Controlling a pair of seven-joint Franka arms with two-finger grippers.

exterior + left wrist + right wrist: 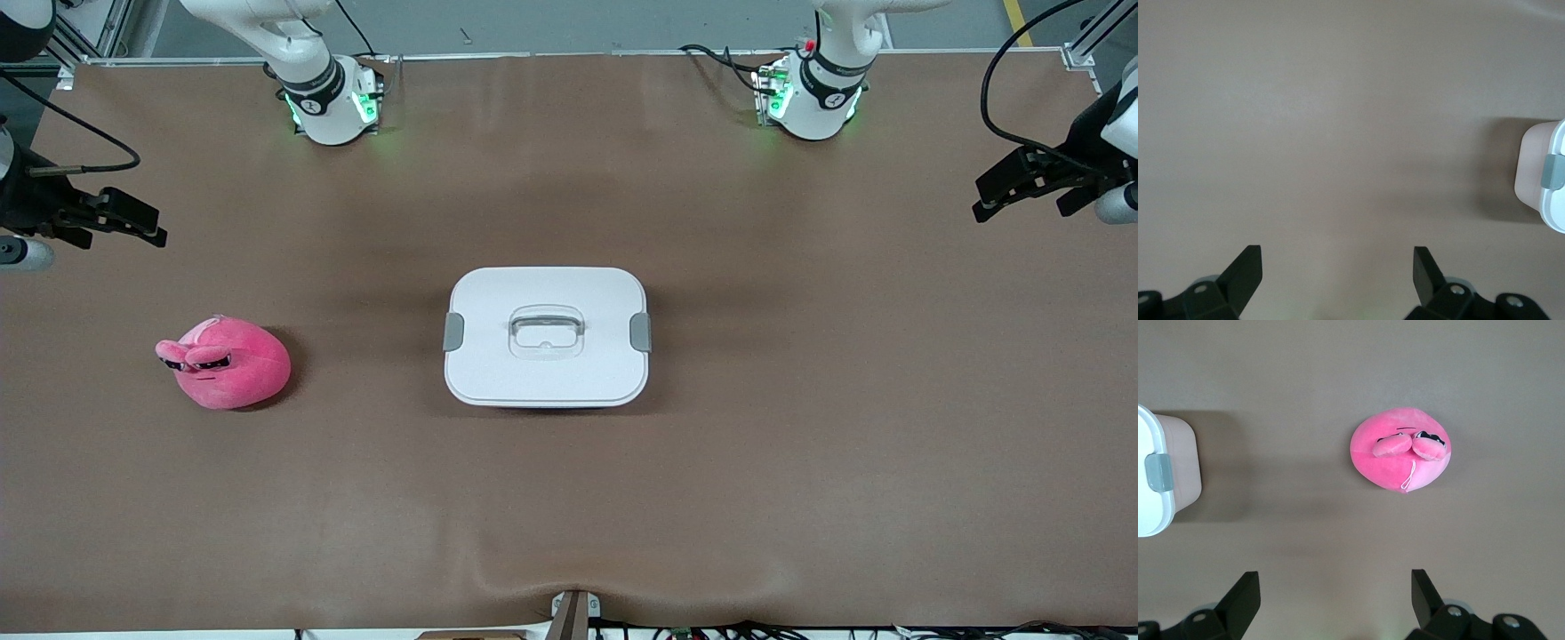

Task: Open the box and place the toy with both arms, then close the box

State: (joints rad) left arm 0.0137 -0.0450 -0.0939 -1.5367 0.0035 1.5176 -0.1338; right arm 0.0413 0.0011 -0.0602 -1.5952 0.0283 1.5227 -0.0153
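While the box sits lidded mid-table, long axis toward the arms' ends, the toy lies well apart toward the right arm's end. Left gripper and right gripper hang wide, empty, over table edges.

A robotics lab: 2 white arms bolted along one edge of a brown-covered table, aluminium framing at its corners, loose cables along the opposite edge.
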